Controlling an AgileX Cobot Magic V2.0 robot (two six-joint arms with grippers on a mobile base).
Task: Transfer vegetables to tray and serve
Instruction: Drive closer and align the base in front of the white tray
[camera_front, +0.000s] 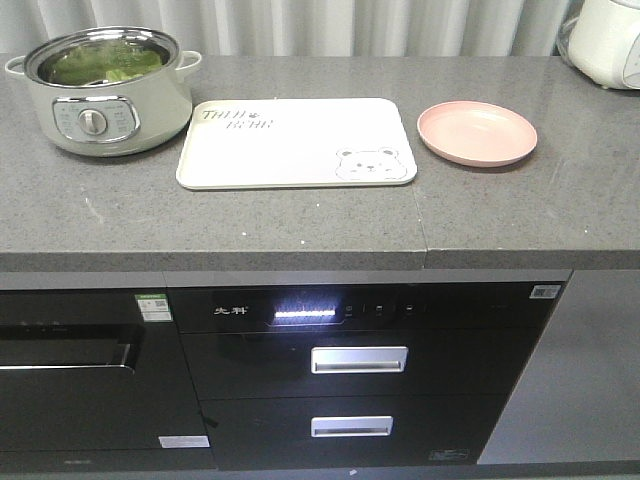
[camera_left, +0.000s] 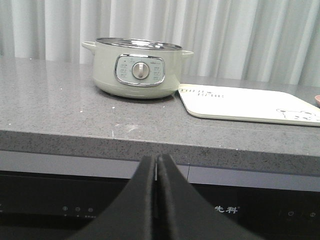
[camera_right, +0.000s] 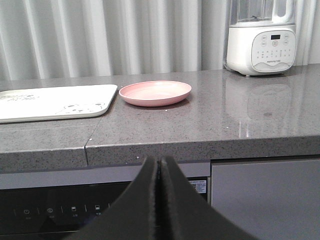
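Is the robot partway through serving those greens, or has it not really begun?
Nothing looks done yet. The vegetables sit in the electric pot, and the tray beside it is bare. Nothing is in hand: the left gripper and right gripper are shut and empty, higher than the counter top. Moving the greens onto the tray and serving remain.

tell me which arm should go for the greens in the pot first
Left, probably. The left gripper looks straight at the pot holding the vegetables; the right gripper faces the pink plate, further from the pot. Both are shut.
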